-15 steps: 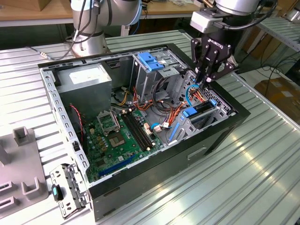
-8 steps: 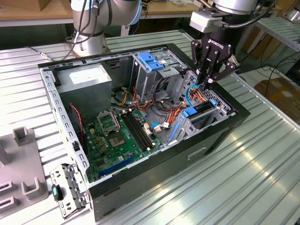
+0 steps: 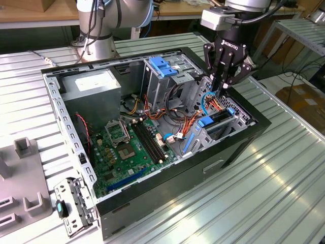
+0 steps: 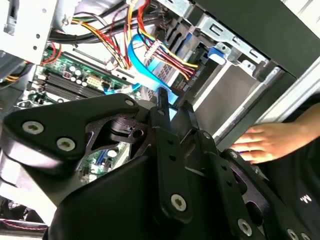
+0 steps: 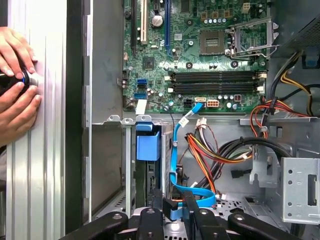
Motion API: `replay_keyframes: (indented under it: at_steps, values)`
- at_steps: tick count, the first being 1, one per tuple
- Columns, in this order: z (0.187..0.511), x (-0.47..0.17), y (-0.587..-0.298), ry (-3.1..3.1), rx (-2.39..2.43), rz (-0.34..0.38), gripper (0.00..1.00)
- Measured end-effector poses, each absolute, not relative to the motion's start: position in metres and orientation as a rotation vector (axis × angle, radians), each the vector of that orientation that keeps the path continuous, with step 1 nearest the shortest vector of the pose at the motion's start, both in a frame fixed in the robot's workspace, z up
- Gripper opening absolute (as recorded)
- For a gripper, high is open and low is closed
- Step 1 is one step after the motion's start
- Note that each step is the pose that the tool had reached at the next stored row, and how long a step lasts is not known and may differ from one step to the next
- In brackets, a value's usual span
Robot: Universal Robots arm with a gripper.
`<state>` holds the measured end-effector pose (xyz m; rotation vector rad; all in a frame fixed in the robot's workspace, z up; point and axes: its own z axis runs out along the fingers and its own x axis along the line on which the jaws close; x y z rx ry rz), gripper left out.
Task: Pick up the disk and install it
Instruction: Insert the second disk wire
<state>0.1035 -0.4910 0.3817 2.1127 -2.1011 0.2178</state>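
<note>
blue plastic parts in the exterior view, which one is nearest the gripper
The blue clip on the lower drive bay, just below the gripper; the blue top on the upright cage stands farther off.

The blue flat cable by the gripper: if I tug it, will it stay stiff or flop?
Probably floppy: the blue flat cable bends in loose curves from the motherboard toward the gripper. Likely light, being a thin ribbon. It could snag, as it runs close beside the coloured wires.
</note>
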Motion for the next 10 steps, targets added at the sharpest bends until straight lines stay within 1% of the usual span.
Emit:
replay_keyframes:
  at_steps: [9,10]
  values:
    - [0.3809,0.1074,-0.4892,-2.092,2.098,0.229,0.30]
    - [0.3806,0.1074,-0.4892,-2.092,2.097,0.231,0.22]
